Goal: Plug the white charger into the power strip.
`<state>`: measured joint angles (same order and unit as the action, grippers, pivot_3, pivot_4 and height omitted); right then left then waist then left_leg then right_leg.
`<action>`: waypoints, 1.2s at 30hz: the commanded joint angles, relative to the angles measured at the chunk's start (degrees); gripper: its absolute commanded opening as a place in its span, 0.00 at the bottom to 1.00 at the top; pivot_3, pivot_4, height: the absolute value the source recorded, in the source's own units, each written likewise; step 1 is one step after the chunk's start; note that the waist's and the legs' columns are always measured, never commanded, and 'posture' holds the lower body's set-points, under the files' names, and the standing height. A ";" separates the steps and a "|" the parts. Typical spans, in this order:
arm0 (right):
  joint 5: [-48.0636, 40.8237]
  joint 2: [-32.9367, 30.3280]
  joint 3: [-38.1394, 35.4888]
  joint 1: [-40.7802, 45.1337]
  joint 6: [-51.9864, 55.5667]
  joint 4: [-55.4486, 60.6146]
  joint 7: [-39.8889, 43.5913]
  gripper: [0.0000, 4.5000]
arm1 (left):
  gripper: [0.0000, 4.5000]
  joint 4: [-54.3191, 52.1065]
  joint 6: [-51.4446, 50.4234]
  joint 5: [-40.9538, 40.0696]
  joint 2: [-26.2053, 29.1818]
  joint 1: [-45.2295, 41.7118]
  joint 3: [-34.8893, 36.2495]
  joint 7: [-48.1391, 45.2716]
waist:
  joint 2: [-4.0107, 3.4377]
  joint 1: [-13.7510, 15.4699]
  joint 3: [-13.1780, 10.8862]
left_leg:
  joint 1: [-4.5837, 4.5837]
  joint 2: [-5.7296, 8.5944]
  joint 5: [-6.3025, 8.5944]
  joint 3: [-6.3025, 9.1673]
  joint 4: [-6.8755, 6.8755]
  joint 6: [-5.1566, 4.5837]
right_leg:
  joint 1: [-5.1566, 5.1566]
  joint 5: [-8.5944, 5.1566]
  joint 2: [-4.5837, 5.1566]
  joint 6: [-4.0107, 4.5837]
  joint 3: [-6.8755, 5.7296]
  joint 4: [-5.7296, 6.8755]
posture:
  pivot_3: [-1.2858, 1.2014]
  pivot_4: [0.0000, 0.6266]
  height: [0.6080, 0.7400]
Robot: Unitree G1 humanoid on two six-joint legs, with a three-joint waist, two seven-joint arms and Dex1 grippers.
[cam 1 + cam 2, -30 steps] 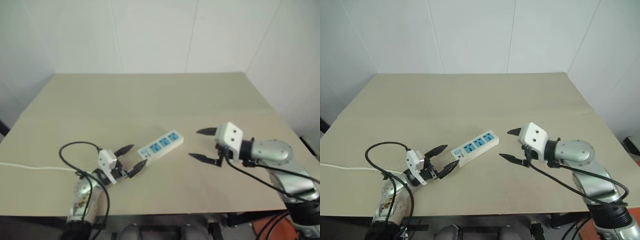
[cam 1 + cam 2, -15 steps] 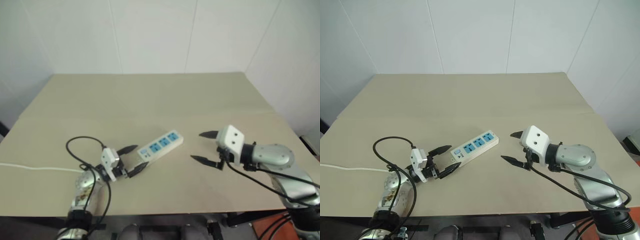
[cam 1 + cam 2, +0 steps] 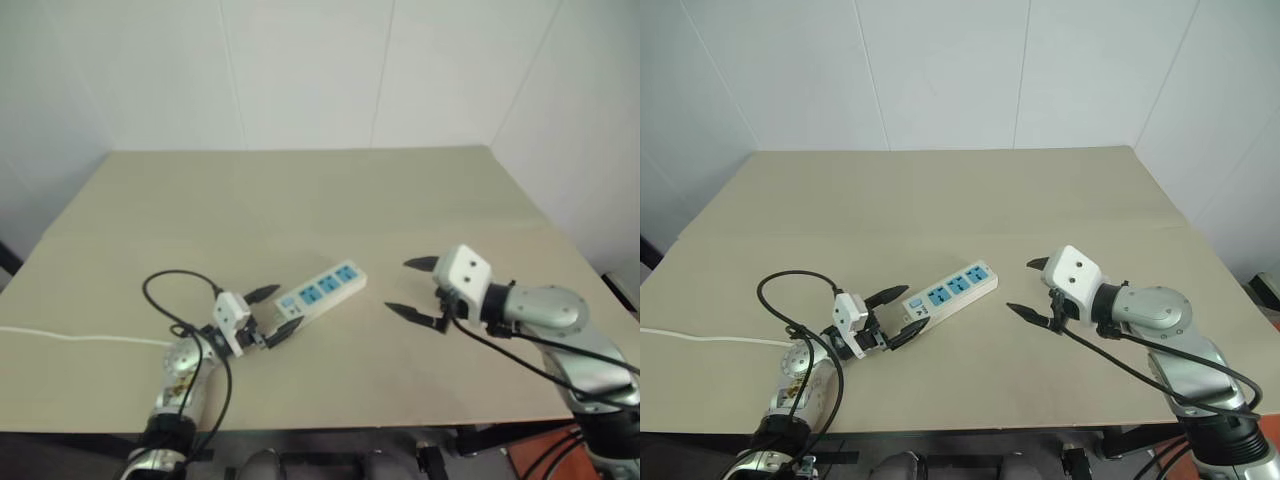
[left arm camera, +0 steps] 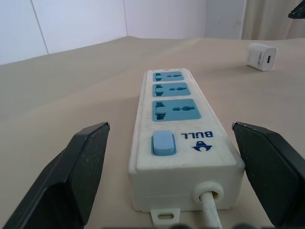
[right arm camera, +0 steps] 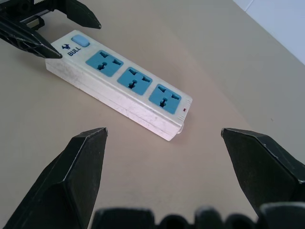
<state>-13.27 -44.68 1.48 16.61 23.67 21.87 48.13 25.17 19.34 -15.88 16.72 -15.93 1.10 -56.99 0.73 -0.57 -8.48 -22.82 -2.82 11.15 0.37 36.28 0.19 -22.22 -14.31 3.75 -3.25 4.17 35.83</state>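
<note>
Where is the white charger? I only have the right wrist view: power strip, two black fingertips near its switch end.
Observer: The small white rounded plastic charger lies on the beige table, past the socket end of the long white power strip with blue socket faces.
Operator: Held?
Observer: No. Nothing touches it; it lies apart from the strip.
Operator: Whose fingertips?
Observer: The left gripper, open, one finger on each side of the switch end, not touching. A thin white cord leaves that end towards the table's left edge.
</note>
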 commanded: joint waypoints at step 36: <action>2.12 0.22 -0.60 -0.41 -0.17 0.68 -1.41 1.00 | 0.81 -13.63 -14.22 1.21 0.25 7.89 -5.04 7.97 | -0.04 -0.06 0.12 | -0.04 0.00 0.01 0.00 -0.06 0.01 | -0.04 -0.10 0.01 -0.11 0.01 -0.09 | 0.52 0.24 1.00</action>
<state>-11.37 -44.45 1.56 15.81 23.80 21.85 47.26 11.48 6.98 -15.07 17.47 -9.49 -2.52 -49.41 0.69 -0.63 -8.35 -22.87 -2.82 11.16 0.37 36.21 0.19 -22.26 -14.41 3.77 -3.36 4.18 35.72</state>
